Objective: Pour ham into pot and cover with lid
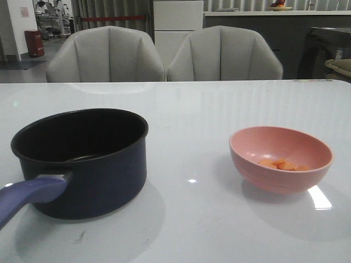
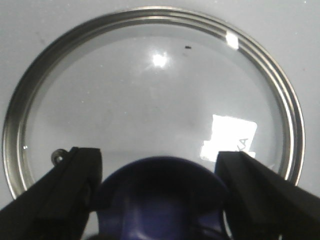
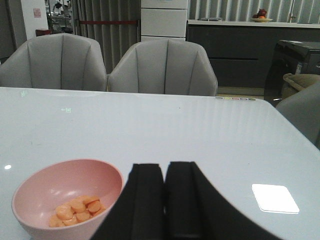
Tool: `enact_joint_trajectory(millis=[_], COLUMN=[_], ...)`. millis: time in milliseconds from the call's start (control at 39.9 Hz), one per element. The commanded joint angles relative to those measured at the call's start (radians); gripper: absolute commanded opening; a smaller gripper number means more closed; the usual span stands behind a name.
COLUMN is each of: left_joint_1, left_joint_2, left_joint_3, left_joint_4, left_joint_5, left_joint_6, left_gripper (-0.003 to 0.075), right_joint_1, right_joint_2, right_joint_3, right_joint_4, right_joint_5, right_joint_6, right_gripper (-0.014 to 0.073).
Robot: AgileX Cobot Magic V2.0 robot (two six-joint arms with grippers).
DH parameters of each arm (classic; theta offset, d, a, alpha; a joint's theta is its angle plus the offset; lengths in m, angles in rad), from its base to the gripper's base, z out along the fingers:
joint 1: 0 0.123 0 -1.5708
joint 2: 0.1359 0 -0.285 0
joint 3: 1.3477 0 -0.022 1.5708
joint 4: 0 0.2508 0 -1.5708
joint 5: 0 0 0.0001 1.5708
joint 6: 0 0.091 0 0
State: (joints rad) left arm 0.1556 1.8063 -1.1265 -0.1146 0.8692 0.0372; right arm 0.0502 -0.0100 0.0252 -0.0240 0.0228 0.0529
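The pot (image 1: 82,159), dark navy with a purple-blue handle (image 1: 27,194), stands empty at the left of the table. The ham (image 1: 282,164) lies in a pink bowl (image 1: 281,159) at the right; it also shows in the right wrist view (image 3: 75,210). The lid (image 2: 150,95) lies flat on the white table, out of the front view. My left gripper (image 2: 160,165) has its fingers (image 2: 80,175) against both sides of the lid's blue-purple knob (image 2: 160,200). My right gripper (image 3: 165,167) is nearly shut and empty, beside the bowl (image 3: 65,192). Neither gripper shows in the front view.
Two grey chairs (image 1: 164,55) stand behind the far edge of the white glossy table (image 1: 192,109). The table's right edge (image 3: 295,135) runs well to the right of my right gripper. A counter and cabinets are further back.
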Motion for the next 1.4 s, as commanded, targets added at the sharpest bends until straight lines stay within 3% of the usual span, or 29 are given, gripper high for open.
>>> enact_joint_trajectory(millis=[0,250,551,801,1052,1377], left_joint_1=[-0.01,-0.012,-0.048,-0.095,-0.212,-0.293], left_joint_2=[-0.019,-0.051,-0.313,-0.599,-0.936,-1.399], left_joint_3=[-0.017,-0.142,-0.084,0.099,0.35,0.608], left_joint_4=[-0.007,-0.017,-0.049,-0.059,-0.059,-0.059], left_joint_5=[-0.015,0.109,0.0,-0.191,-0.41,-0.489], left_joint_6=[0.001,0.001,0.001,0.001,0.001,0.001], left_gripper=[0.0596,0.0595,0.0595,0.0594,0.0594,0.0594], right_joint_1=[-0.006,-0.006,-0.006,-0.006,-0.006,-0.006], right_joint_2=[-0.019,-0.019,-0.019,-0.019,-0.018,-0.018], right_joint_3=[0.012,0.012,0.012,0.012,0.012,0.012], right_joint_4=[-0.013,-0.013,-0.013,-0.013,-0.013,-0.013], right_joint_5=[-0.078,-0.078,-0.078,-0.078,-0.078,-0.078], right_joint_6=[-0.001,-0.001,-0.001,-0.001,-0.001,-0.001], right_gripper=[0.0134,0.0134,0.0134,0.0134,0.0134,0.0134])
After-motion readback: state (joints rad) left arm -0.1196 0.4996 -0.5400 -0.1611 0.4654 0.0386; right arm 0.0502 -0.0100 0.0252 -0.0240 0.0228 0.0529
